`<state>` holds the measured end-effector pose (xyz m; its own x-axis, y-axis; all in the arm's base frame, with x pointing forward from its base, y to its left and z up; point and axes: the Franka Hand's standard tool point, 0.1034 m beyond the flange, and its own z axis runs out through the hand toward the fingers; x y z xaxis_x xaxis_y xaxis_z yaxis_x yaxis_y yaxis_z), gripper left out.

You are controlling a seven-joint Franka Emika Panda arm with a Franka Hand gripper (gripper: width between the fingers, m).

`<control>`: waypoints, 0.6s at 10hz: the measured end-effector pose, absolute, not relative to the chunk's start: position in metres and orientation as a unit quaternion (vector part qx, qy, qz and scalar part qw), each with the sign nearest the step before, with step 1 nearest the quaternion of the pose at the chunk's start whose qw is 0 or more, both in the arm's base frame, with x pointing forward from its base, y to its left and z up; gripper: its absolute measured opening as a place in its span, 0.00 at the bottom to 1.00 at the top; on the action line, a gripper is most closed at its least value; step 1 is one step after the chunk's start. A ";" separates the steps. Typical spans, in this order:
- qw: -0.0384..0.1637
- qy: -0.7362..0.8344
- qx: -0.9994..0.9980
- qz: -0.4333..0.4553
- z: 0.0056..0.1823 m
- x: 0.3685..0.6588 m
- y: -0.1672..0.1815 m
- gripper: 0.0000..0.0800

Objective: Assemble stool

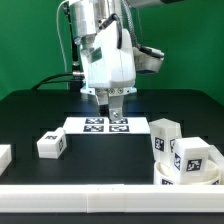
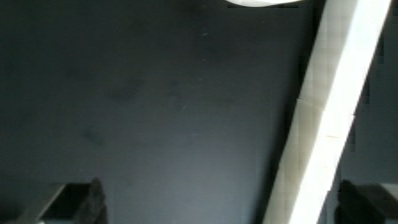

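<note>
Over bare black table the gripper (image 1: 117, 108) hangs wide and empty, likely poised to pick. Seat (image 1: 197, 172) lies at the exterior view's right, one leg (image 1: 52, 145) left, well apart for reach.

Bench (image 1: 30, 115) matt black, looks smooth; leg (image 1: 51, 145) & seat (image 1: 200, 181) white plastic, slight sheen; arm shell (image 1: 105, 60) glossy white plastic w/ highlights

Black counter (image 1: 30, 110), green wall (image 1: 30, 40); white legs (image 1: 52, 145) and white marker board (image 1: 105, 125) carry black-and-white square tags; white arm (image 1: 105, 60), plain white bar (image 1: 100, 196)
</note>
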<state>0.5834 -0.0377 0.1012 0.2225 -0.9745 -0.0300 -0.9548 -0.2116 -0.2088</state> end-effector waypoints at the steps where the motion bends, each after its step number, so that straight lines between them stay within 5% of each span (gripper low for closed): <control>1: 0.081 0.579 -0.810 -0.046 0.099 0.580 -0.048 0.81; 4: 0.036 0.431 -0.901 -0.039 0.101 0.585 -0.061 0.81; 6: 0.032 0.373 -0.926 -0.041 0.102 0.586 -0.058 0.81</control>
<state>0.5862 -0.0581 0.1016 0.7182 -0.6939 0.0517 -0.6886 -0.7195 -0.0898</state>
